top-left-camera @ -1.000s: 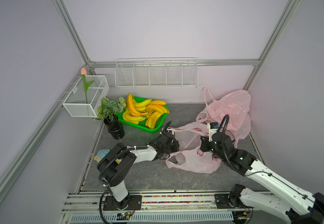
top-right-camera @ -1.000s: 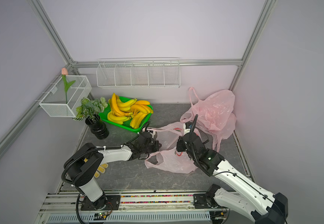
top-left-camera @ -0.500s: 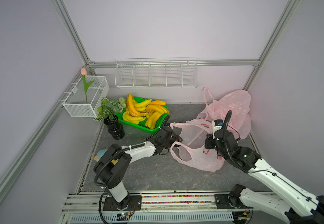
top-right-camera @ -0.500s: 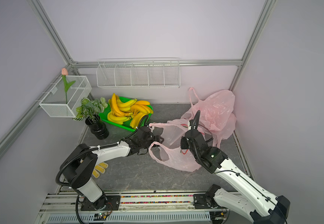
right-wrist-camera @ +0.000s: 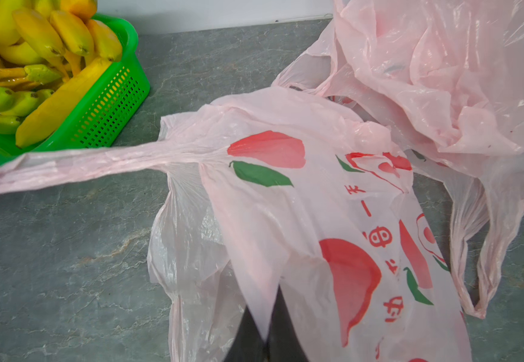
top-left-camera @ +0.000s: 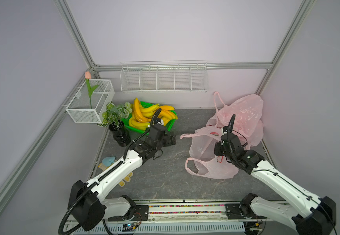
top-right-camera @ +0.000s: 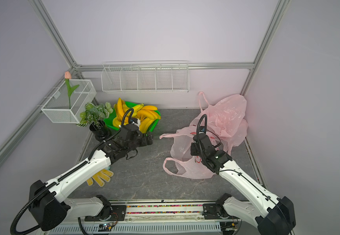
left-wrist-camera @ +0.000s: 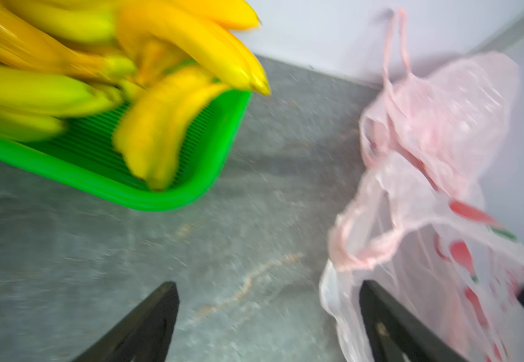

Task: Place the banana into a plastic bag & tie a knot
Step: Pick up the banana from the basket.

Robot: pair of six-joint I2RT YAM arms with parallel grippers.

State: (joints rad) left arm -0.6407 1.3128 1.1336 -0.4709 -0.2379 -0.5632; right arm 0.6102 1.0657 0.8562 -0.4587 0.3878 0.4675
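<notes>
Left tool [left-wrist-camera: 267, 283] released bag [right-wrist-camera: 285, 203]; right wrist shows pinch.

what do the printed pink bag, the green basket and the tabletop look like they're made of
The printed pink bag: thin plastic film, glossy, translucent, crinkled. The green basket: rigid moulded plastic, going by its slotted walls and smooth rim. The tabletop: matte grey with pale veins like stone, though possibly only a printed surface.

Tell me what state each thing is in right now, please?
left gripper, open, empty.
right gripper, shut on the printed bag.
printed bag, mouth open, untied, no banana seen inside.
bananas, all piled in the green basket.
spare bags, crumpled in the back corner.
potted plant, upright.
</notes>
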